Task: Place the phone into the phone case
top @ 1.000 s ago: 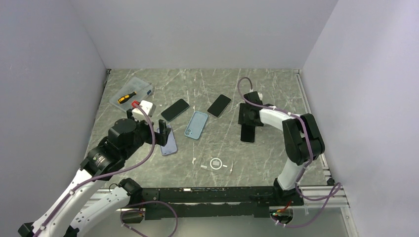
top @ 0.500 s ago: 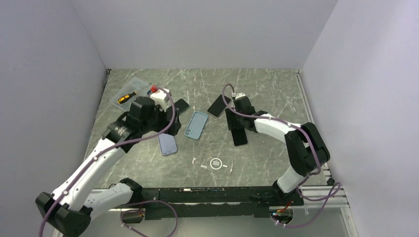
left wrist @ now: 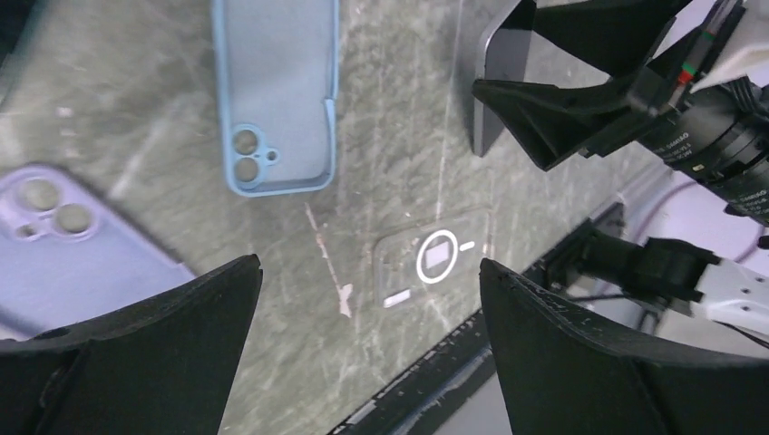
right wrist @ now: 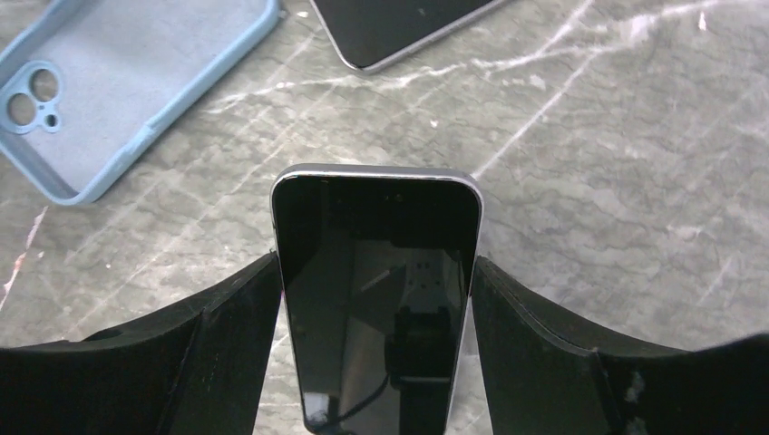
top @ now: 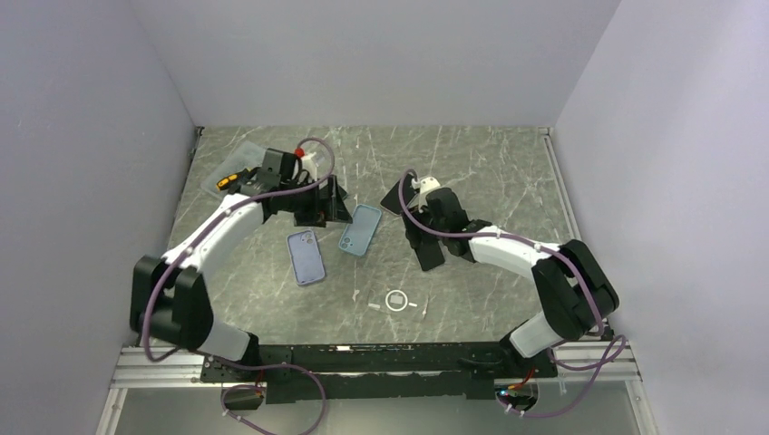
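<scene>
A light blue phone case (top: 360, 228) lies open side up in the middle of the table, also seen in the left wrist view (left wrist: 277, 91) and the right wrist view (right wrist: 127, 82). My right gripper (top: 428, 243) is shut on a black phone (right wrist: 376, 290), gripped by its long edges and held above the table to the right of the case. In its own view the right gripper (right wrist: 374, 261) has the screen facing the camera. My left gripper (top: 332, 214) hangs open and empty just left of the case's far end, its left wrist view (left wrist: 370, 265) showing table and a clear case between the fingers.
A lilac phone (top: 306, 256) case lies camera side up left of the case. A second black phone (top: 397, 193) lies behind the right gripper. A clear case with a white ring (top: 397, 301) sits near the front edge. A plastic box (top: 238, 170) with a screwdriver stands far left.
My left arm swung away from the lilac phone case, back and rightward to the blue case's far end. The right gripper carried the black phone leftward toward the case.
</scene>
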Controlling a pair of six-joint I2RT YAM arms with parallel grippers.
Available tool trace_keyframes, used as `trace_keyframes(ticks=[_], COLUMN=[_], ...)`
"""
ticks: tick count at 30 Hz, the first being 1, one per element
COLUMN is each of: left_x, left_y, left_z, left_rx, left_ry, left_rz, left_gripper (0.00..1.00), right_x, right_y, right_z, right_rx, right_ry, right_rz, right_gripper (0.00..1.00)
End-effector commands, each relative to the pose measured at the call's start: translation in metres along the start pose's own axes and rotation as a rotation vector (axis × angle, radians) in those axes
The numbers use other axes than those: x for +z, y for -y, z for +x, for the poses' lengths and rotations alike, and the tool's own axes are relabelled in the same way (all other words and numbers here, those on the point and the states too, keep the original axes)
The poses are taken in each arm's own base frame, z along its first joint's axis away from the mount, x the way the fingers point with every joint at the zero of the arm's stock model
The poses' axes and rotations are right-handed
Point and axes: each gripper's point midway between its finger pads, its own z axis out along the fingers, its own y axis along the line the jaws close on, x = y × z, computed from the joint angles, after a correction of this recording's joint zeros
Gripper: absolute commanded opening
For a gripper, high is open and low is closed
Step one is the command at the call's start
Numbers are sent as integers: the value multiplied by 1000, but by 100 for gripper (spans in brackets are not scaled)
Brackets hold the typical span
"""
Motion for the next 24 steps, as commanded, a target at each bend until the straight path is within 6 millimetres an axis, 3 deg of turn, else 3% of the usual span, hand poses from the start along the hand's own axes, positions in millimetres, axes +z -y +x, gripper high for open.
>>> trace_keyframes(ticks=[1,10,24], left_x=[14,50,91], left_y=[38,49,64], left_z=[-12,-11,14], left_rx=[-39,-40,-11], left_ry=[-53,-171,-305], left_rz=[228,260,292], left_gripper=[96,96,90], right_x=[-10,-14,-22], right_y=[-24,-54,-81], right_z=[-44,-41,-36], right_rx=[-73,-199,-305], right_ry=[186,248,289], right_rz=[-96,-220,-319], right_gripper=[44,43,41])
